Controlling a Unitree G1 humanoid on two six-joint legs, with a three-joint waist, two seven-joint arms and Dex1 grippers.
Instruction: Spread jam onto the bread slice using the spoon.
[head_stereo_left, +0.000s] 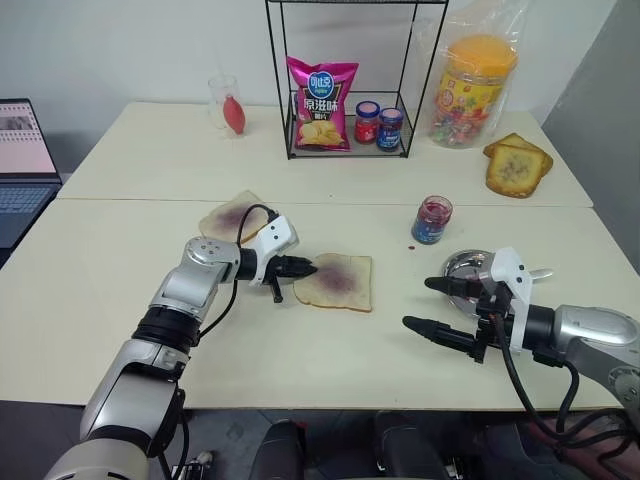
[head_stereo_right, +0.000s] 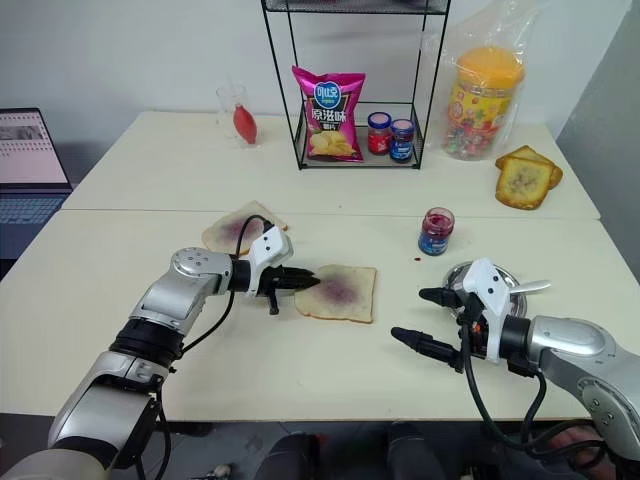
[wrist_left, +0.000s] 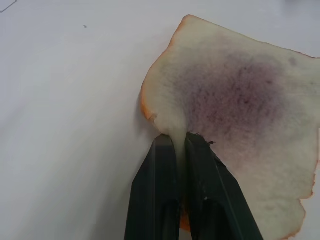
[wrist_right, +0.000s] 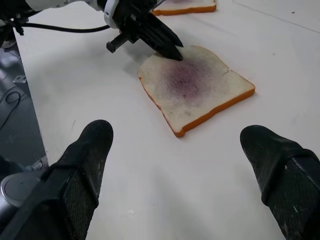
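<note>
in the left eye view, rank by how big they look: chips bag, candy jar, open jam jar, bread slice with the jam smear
1. candy jar, though its clear bag blurs its outline
2. chips bag, close to the candy jar
3. bread slice, nearer the camera and lying flat, so unsure against the chips bag
4. open jam jar, clearly smallest

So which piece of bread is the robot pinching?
The pale bread slice with the purple jam smear, nearest the table's front. The left gripper pinches its edge; the other slices lie untouched.

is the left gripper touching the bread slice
Touching. The left wrist view shows the left gripper shut on the near edge of the bread slice, the crumb pinched up between its fingers.
</note>
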